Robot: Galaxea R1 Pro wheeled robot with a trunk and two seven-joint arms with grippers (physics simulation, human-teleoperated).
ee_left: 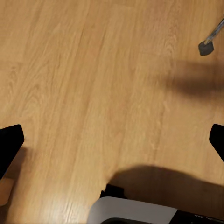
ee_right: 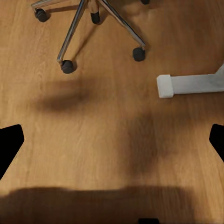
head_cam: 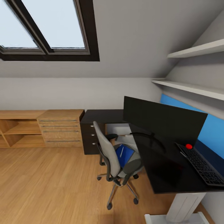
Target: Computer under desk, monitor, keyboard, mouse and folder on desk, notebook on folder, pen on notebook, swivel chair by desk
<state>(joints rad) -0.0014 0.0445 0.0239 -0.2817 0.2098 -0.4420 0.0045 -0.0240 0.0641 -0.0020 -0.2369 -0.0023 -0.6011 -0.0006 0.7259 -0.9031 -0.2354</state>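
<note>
Attic bedroom with sloped ceiling, skylight (head_cam: 46, 28) upper left, wood floor (head_cam: 46, 186); black-topped desk (head_cam: 161, 174) at right with bright blue back panel and white pedestal leg (head_cam: 183, 207); monitor (head_cam: 161, 119) stands on the desk, screen wide and black; keyboard (head_cam: 202, 165) lies on the desk just beside the monitor at its right end; small red object (head_cam: 189, 146) sits touching the keyboard's far end, cannot tell what it is; swivel chair (head_cam: 115, 158) pulled up next to the desk, grey back toward camera; blue folder (head_cam: 123, 155) on the seat with thin white pen (head_cam: 122, 151) lying on top; dark three-drawer unit (head_cam: 90, 137) behind the chair; light-wood drawer chest (head_cam: 62, 128) left of it; left gripper (ee_left: 112, 140) over bare floor, fingers spread wide, nothing between; right gripper (ee_right: 112, 140) likewise wide apart and holding nothing, chair's chrome star base (ee_right: 88, 23) and the desk foot (ee_right: 186, 85) ahead of it.
</note>
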